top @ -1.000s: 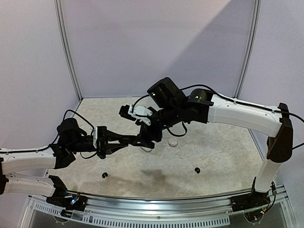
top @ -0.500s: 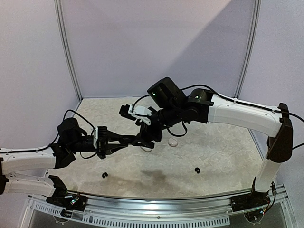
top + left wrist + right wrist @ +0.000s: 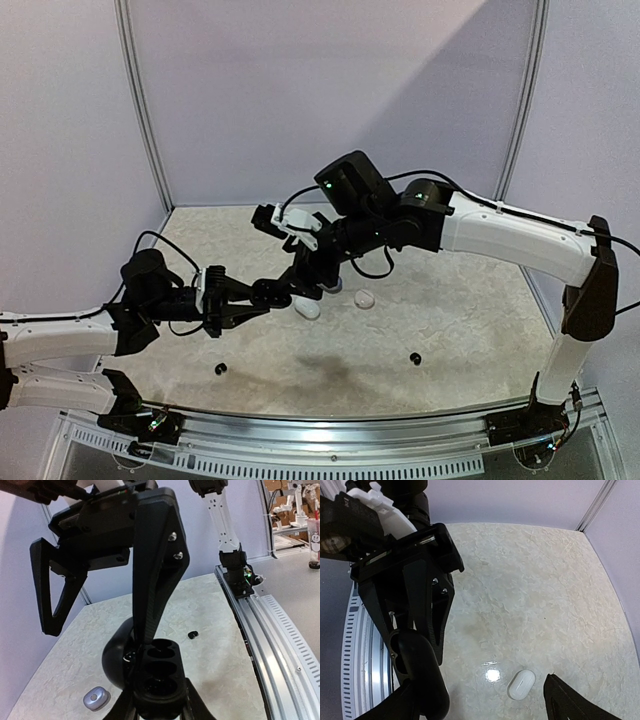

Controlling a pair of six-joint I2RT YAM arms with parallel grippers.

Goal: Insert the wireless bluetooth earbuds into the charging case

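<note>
One shift in the top view against a second back. The right gripper (image 3: 312, 272) has lifted toward frame centre-top. The left gripper (image 3: 255, 298), carrying the black charging case (image 3: 275, 292), has stayed still. They were bunched together over the case and still are, but the right one is a little higher, so a white case (image 3: 308, 308) on the table (image 3: 470, 320) shows fully just below them. A second white case (image 3: 364, 298) lies to its right. My read: the right arm is backing off from the case. The lower-left earbud (image 3: 220, 369) and lower-right earbud (image 3: 414, 357) lie loose near the bottom, so the job isn't done.

Left wrist: the left pincer is clamped on the open case base at bottom centre, with the lid (image 3: 117, 660) swung back to the left. The wells (image 3: 161, 670) are just dark; I can't tell whether a black bud is seated. One right finger hangs right over the rear well. One bud lies mid-frame, and a blue-grey case lower left.

Right wrist: jaws wide apart with nothing between them. A white case sits on the table at bottom centre.
</note>
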